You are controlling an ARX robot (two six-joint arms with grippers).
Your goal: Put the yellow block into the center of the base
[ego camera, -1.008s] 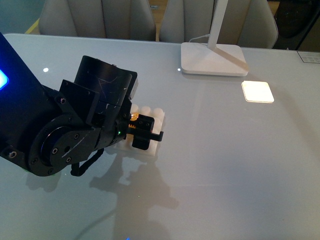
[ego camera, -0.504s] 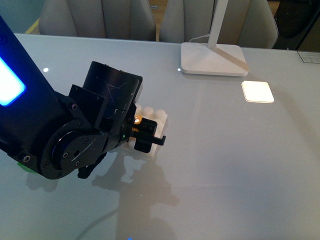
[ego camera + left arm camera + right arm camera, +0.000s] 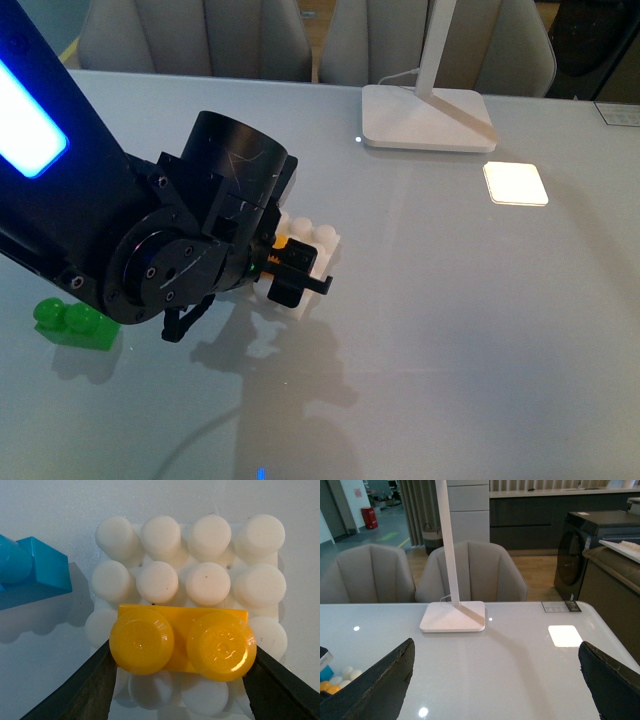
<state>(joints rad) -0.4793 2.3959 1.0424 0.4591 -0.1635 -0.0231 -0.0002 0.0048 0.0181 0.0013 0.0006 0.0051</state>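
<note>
The yellow block (image 3: 182,645), two studs up, is held at its ends by my left gripper (image 3: 181,654), which is shut on it. It hovers over or rests on the third row of the white studded base (image 3: 160,530), roughly centred sideways; I cannot tell whether it touches. In the front view the left gripper (image 3: 290,268) covers most of the base (image 3: 324,240), and only a sliver of the yellow block (image 3: 281,242) shows. My right gripper (image 3: 495,680) stands open over bare table, far from the base, with nothing between its fingers (image 3: 395,675).
A blue brick (image 3: 35,570) lies just beside the base. A green brick (image 3: 70,322) sits on the table at the left. The white lamp foot (image 3: 425,118) stands at the back, with a bright light patch (image 3: 515,183) to its right.
My left arm has turned slightly, keeping the yellow block at about the same spot over the base. The green brick, hidden before by the arm, now shows at the left.
</note>
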